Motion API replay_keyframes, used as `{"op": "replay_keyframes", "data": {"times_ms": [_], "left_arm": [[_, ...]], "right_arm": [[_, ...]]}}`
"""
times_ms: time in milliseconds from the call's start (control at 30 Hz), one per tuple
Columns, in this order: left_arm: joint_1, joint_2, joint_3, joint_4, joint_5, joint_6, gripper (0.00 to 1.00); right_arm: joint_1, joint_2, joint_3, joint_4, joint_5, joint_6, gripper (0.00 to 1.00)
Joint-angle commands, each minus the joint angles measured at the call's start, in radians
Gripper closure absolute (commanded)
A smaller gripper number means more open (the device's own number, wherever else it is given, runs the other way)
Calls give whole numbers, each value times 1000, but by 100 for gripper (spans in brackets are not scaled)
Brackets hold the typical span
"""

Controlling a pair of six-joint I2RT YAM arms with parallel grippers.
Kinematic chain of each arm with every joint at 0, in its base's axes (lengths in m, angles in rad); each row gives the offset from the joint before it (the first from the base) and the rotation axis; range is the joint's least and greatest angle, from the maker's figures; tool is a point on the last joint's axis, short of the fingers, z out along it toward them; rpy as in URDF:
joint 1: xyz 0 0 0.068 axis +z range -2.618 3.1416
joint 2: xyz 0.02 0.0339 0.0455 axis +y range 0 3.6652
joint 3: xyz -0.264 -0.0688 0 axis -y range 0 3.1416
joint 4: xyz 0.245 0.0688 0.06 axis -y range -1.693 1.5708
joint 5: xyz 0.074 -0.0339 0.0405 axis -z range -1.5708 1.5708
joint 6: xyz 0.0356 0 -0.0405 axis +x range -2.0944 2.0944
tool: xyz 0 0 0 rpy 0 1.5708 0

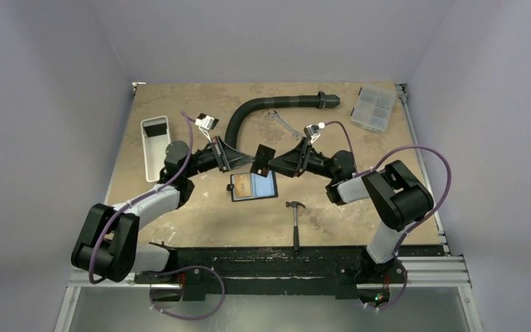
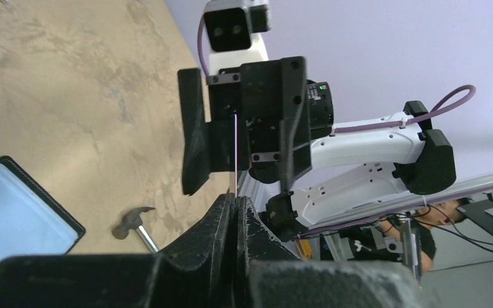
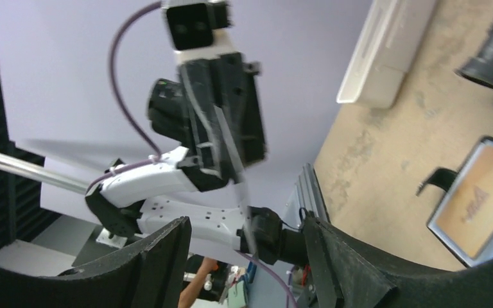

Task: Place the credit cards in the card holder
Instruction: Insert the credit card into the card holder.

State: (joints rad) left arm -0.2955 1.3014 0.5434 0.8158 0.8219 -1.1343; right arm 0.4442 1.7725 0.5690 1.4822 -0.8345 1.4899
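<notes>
Black, thin, flat rectangular credit card [image 1: 264,152] is pinched by the left claw [image 1: 251,164] above the beige table [image 1: 359,200], inside the spread right claw [image 1: 274,166]. From both wrists only its edge is seen.

My left gripper [image 2: 234,200] was clamped shut on a credit card [image 1: 264,153]. My right gripper [image 3: 247,234] faced it, jaws spread wide, both arms reaching inward.

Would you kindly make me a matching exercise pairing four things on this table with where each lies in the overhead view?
Things: 1 hammer; 2 white tray; 3 clear compartment box; 4 card holder.
Places: A far right corner; B centre, lying open; C left side; D near edge, centre.
Pairs: 1-D; 2-C; 3-A; 4-B.
</notes>
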Motion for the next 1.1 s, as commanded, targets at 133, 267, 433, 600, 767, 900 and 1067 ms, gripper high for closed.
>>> {"op": "replay_keyframes", "data": {"times_ms": [133, 267, 433, 600, 767, 900, 1067], "left_arm": [[-61, 51, -21, 212, -36, -92, 100], [-62, 28, -11, 117, -44, -42, 100], [-62, 30, 83, -220, 25, 149, 68], [-62, 18, 78, -215, 80, 174, 68], [-70, 30, 79, -203, 106, 180, 80], [-86, 30, 82, -215, 81, 206, 94], [-88, -45, 149, -693, -286, 493, 100]], "right_arm": [[4, -74, -30, 252, 46, -4, 61], [5, -133, -37, 97, 51, -80, 100], [-1, -181, 14, -103, -69, -210, 100], [0, -142, 75, -116, -214, -179, 100], [2, -135, 94, -119, -242, -169, 100], [2, -123, 111, -155, -257, -175, 100], [-37, -158, 167, -773, -111, -590, 56]]}}
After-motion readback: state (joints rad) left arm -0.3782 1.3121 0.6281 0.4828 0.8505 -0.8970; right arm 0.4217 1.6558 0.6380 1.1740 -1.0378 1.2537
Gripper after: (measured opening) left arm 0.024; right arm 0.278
